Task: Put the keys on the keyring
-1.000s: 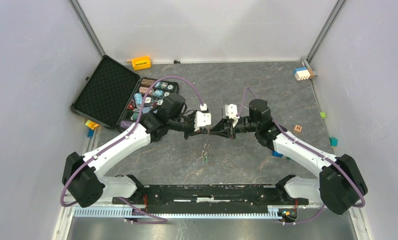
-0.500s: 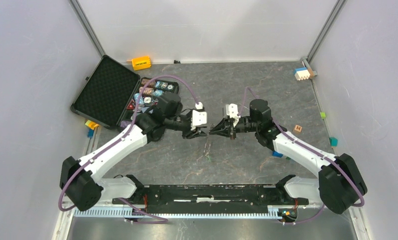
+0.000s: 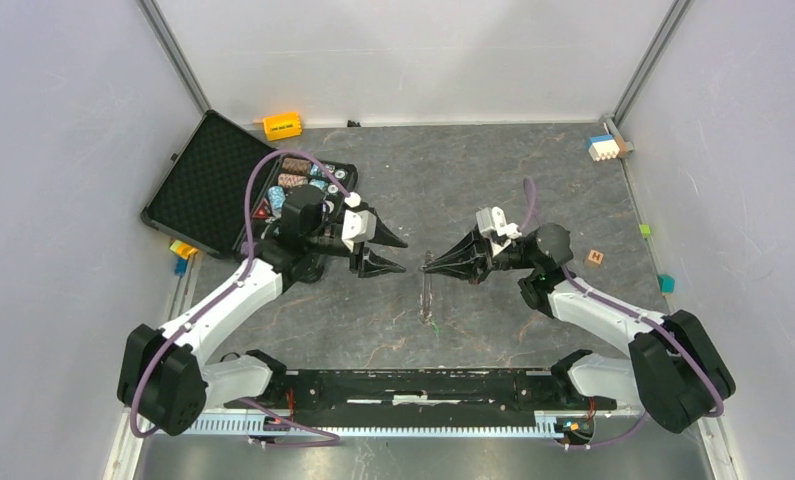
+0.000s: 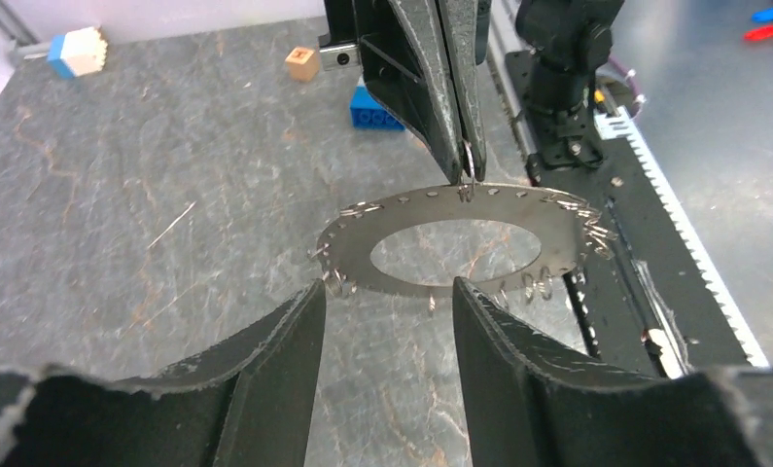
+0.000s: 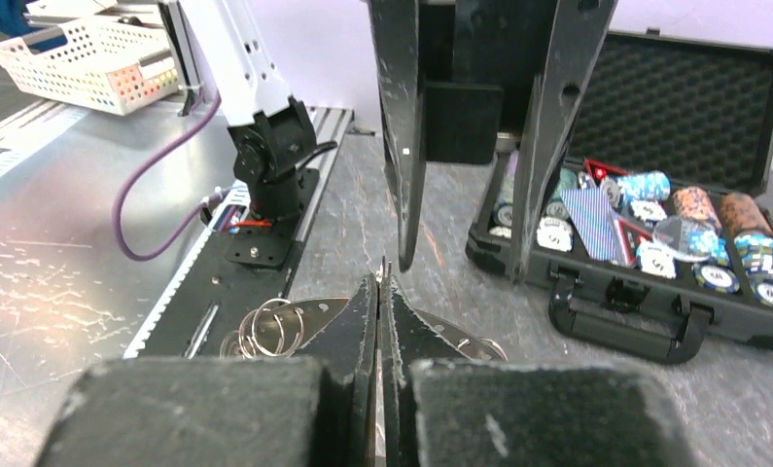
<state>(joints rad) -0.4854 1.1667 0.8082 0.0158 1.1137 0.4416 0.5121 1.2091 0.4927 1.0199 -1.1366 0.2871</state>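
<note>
The right pincer (image 3: 428, 267) is clenched tight. Its tips pinch the rim of the keyring (image 4: 557, 233). The keyring is a flat grey ring with little holes and small wire loops all round its edge. It hangs in the air from the pincer, over the middle of the bench (image 3: 473, 170). From above it looks like a thin line under the right pincer's tips. A tiny green bit shows at its low end, but it is too small to tell what it is.

The left pincer (image 3: 405, 256) is released, with its two fingers spread apart. It holds nothing. It points at the right pincer and sits near the keyring, with a gap between them.

An open black case (image 3: 213, 185) with poker chips (image 3: 303, 190) in it lies at the back left corner of the bench. An orange block (image 3: 282, 125) sits at the back edge.
</note>
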